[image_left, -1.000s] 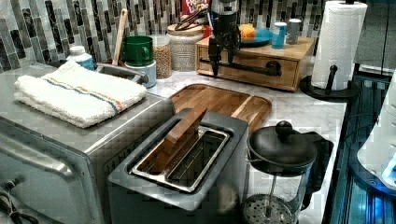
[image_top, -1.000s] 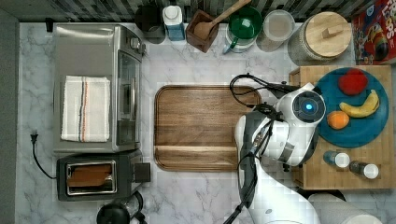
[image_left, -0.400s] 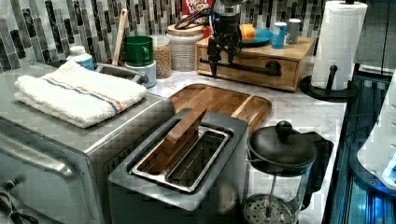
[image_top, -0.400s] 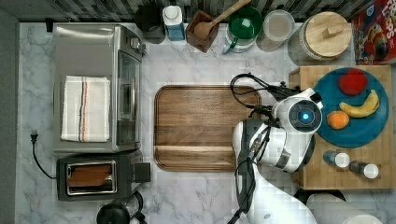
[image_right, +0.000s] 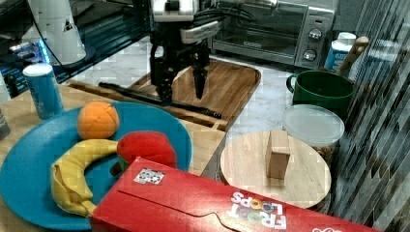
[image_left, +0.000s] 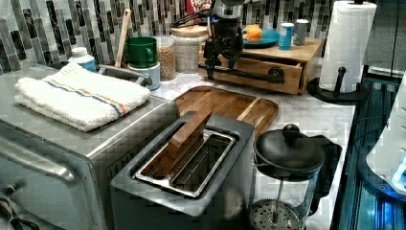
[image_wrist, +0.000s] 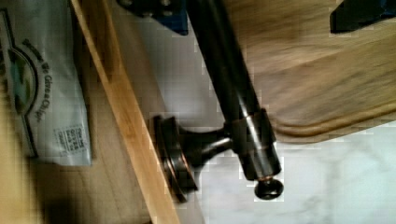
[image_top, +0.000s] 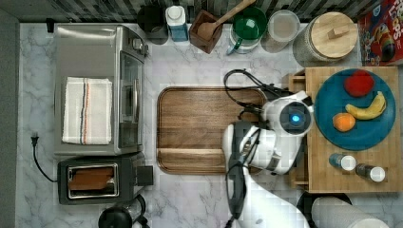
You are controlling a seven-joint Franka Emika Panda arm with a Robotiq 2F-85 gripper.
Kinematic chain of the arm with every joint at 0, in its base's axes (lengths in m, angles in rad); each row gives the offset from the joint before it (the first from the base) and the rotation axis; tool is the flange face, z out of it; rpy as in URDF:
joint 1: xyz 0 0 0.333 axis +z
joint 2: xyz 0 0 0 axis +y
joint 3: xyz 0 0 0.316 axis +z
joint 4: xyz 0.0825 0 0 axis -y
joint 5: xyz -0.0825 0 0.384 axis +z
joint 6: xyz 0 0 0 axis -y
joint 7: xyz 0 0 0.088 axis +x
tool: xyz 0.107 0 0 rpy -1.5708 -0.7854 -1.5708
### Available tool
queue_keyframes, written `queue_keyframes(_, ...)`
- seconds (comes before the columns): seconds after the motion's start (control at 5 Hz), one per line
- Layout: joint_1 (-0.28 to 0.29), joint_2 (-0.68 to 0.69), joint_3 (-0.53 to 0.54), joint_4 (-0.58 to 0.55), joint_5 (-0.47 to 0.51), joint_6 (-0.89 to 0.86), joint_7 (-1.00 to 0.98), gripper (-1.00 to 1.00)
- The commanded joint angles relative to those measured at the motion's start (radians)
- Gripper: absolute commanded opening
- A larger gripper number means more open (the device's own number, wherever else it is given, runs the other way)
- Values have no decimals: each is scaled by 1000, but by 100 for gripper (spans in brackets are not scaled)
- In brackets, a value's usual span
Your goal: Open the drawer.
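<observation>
Your bench [image_top: 209,61] is white marble, and the biggest things on it are the toaster oven [image_top: 97,90] at nine o'clock in the top view, with a folded towel [image_top: 87,110] on its roof, and the dark wooden tray [image_top: 199,128] at the centre. The toaster [image_top: 97,178] sits at seven o'clock in the top view.

At three o'clock in the top view stands the bamboo box [image_top: 351,166], carrying a blue plate [image_top: 366,135] with fruit. Your arm [image_top: 266,147] comes in from six o'clock in the top view, bends over the tray's edge and ends with the wrist above the box's front. In the left view the arm hangs nearly straight down, wrist vertical, at twelve o'clock of the picture.

The drawer [image_left: 258,67] sits in the front of that box and is pulled out a little: the right view shows a gap behind its front board, and the wrist view shows a printed packet [image_wrist: 46,88] lying inside it. Its black bar handle [image_right: 159,99] runs along the front.

Your pincer [image_right: 180,89] points down with its fingers apart, one finger on each side of the bar. In the right view the nearer finger [image_right: 164,82] reaches down to the bar and the farther one [image_right: 199,79] hangs over the tray. The wrist view shows the bar [image_wrist: 233,102] running between the two finger pads, with its round end mount [image_wrist: 175,158] fixed to the drawer's front board; whether a pad touches the bar, you cannot tell.
</observation>
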State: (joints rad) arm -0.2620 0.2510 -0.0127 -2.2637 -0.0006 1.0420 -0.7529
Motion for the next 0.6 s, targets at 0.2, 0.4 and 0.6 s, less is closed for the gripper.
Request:
queue_keyframes(0.2,199,-114,165,-159,36,-52,126,100)
queue_keyframes(0.4,198,-121,160,-146,39,-77,161,100)
queue_keyframes(0.6,203,-121,155,-145,40,-77,160,100)
